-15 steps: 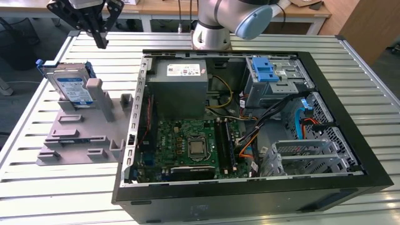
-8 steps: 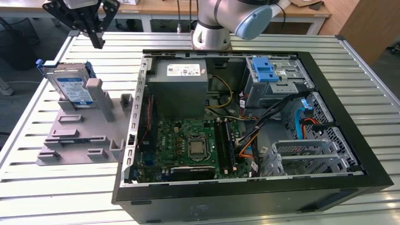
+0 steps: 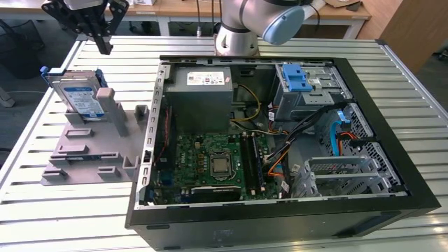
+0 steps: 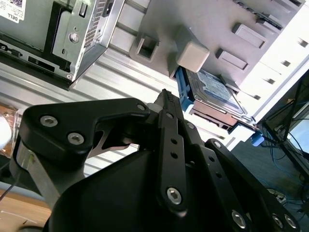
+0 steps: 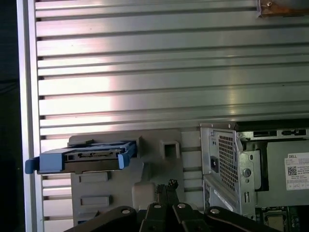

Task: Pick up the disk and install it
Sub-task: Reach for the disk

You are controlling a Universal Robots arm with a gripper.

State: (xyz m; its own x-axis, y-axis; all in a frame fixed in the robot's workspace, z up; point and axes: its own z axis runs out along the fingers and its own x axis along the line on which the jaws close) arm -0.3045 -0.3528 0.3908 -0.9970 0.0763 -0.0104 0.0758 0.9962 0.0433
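**Plainly, the disk stands in its holder and the gripper hangs closed and empty**

In the exterior view, the gripper (image 3: 105, 48) hangs over the far part of the slatted metal surface (image 3: 49, 220), toward the exterior view's left. Its two black fingers are pressed together with nothing between them. Nearer the camera, and clear of the gripper, the disk (image 3: 78, 97) stands on edge in a grey holder (image 3: 91, 152). Its blue-and-white label faces outward and blue rails run along its sides. To the exterior view's right of the holder lies an open computer case (image 3: 280, 215). Inside it I can see a grey power supply (image 3: 203, 86), a drive bay (image 3: 308, 89) with a blue latch, and a green motherboard (image 3: 210, 157). The arm (image 3: 245, 21) rises behind the case.

In the second wrist view, the gripper (image 4: 166, 99) has its fingers meeting at the tips and holds nothing. Beyond the tips the disk (image 4: 212, 92) sits in the holder (image 4: 207, 24), with a blue rail along its near edge. A metal corner of the computer case (image 4: 82, 29) lies off to one side.

In the first wrist view, the disk (image 5: 87, 159) appears edge-on, with blue rail ends at both sides, seated in the holder (image 5: 164, 150). The closed tips of the gripper (image 5: 167, 186) are apart from the disk. The computer case (image 5: 227, 159) lies just beside the holder, and the ribbed surface (image 5: 145, 72) stretches beyond.
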